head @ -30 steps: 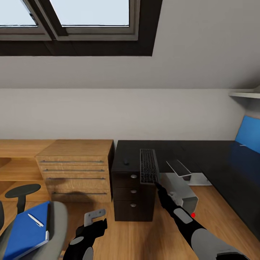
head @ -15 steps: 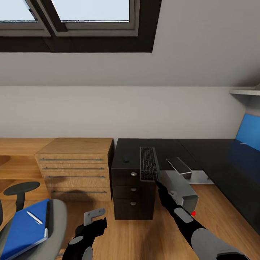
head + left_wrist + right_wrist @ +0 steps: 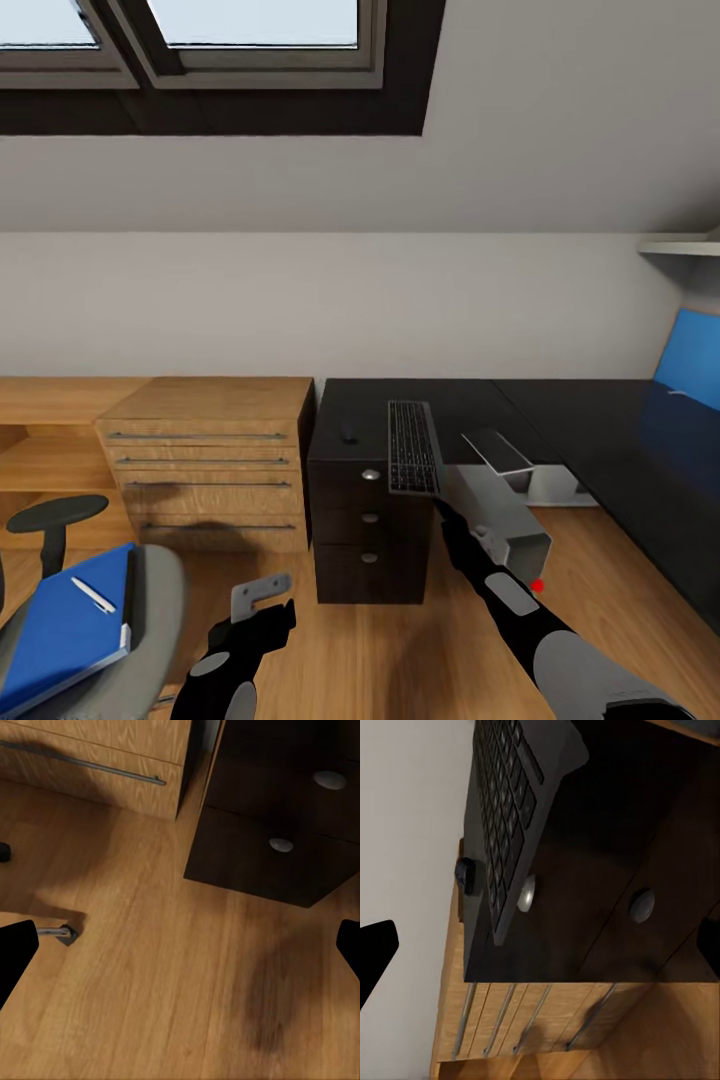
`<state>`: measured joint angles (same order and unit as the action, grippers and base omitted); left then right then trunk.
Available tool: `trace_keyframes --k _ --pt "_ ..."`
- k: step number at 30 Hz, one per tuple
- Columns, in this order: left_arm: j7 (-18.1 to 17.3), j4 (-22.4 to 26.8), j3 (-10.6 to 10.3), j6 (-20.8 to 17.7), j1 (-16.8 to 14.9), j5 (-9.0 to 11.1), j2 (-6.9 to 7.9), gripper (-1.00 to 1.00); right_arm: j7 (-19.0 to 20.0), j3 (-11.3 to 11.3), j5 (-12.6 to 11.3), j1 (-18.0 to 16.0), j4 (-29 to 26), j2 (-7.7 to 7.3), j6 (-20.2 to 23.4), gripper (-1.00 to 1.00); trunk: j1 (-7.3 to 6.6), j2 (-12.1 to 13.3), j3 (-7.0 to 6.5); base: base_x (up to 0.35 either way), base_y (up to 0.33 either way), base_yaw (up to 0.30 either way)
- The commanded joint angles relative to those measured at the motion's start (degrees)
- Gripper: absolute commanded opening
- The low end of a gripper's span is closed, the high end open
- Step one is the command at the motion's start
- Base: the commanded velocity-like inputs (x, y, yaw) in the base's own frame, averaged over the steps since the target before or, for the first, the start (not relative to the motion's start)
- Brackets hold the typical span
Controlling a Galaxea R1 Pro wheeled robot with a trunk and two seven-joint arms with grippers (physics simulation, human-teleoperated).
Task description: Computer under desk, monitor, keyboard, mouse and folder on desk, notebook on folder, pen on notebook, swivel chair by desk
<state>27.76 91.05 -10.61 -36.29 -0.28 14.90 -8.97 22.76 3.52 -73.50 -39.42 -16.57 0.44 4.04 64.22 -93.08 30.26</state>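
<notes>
Keyboard (image 3: 412,447) rests on the desk (image 3: 480,405), right end effector (image 3: 437,503) spread wide just beneath its near edge.

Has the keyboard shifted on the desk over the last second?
No. The whole head view slid because the camera moved. The keyboard keeps its spot beside the mouse, its near end overhanging the front edge of the desk.
</notes>
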Motion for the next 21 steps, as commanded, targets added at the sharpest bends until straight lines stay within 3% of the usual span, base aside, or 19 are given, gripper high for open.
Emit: trace_keyframes --k 1,5,6,11,21 --pt "0.5 0.1 -0.1 -0.1 0.0 0.6 0.00 1.00 0.2 0.4 -0.5 0.0 0.0 -0.20 0.0 1.00 0.22 -0.4 0.24 0.000 0.000 0.000" --pt "0.5 0.1 -0.1 -0.1 -0.1 0.6 0.00 1.00 2.1 0.4 -0.4 0.0 0.1 -0.74 0.0 1.00 1.10 -2.0 0.96 0.000 0.000 0.000" --pt "0.5 0.2 -0.1 -0.1 0.0 0.6 0.00 1.00 6.7 0.4 -0.4 0.0 0.2 -1.35 0.0 1.00 1.32 -2.5 1.14 0.000 0.000 0.000" --pt "0.5 0.8 -0.1 -0.1 -0.1 0.6 0.00 1.00 10.8 0.4 -0.4 0.0 0.3 -1.86 0.2 1.00 2.42 -4.5 2.03 0.000 0.000 0.000" --pt "0.5 0.9 -0.2 -0.1 -0.1 0.6 -0.04 1.00 11.3 0.4 -0.5 0.0 0.3 -2.20 0.3 1.00 4.62 -8.5 3.83 0.000 0.000 0.000"
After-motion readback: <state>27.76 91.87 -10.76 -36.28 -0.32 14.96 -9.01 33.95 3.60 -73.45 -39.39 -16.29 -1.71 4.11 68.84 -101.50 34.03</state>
